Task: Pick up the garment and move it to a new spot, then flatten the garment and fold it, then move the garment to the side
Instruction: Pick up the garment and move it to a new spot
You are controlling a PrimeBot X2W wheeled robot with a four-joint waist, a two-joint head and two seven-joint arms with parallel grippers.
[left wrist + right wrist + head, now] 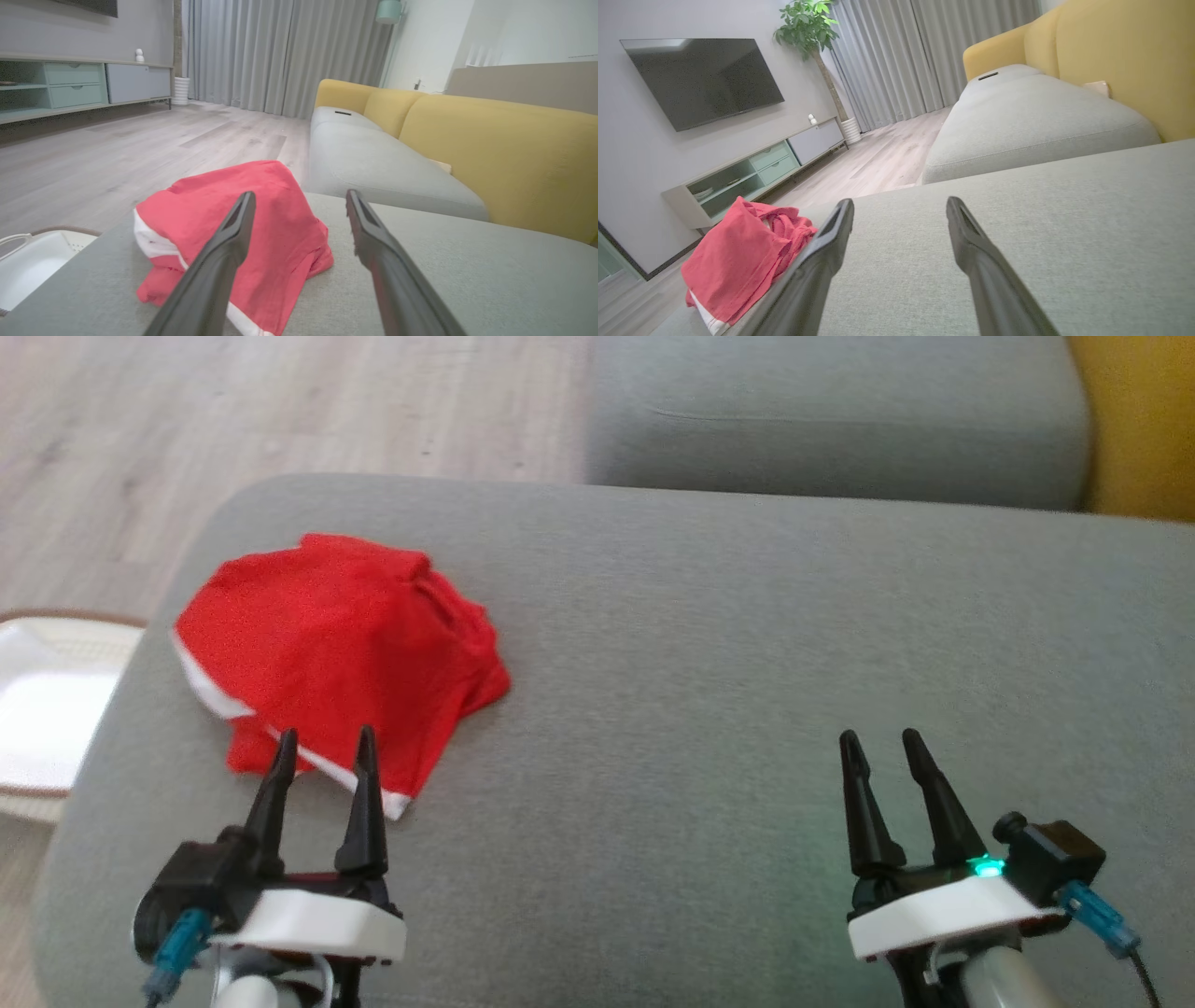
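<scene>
A red garment (341,653) with a white hem lies folded in a rough bundle on the left part of the grey sofa cushion (747,644). My left gripper (324,742) stands open just in front of it, its fingertips over the near white hem, nothing between them. In the left wrist view the garment (261,228) sits just beyond my left gripper (299,198). My right gripper (878,739) is open over bare cushion at the lower right, well clear of the cloth. From the right wrist view the garment (738,261) lies far to the left of my right gripper (899,203).
A white basket (42,709) sits on the floor beside the cushion's left edge. Another grey seat cushion (831,420) and a yellow backrest (1144,420) lie beyond. Wood floor (233,420) runs at the back left, with a TV cabinet (84,86) farther off.
</scene>
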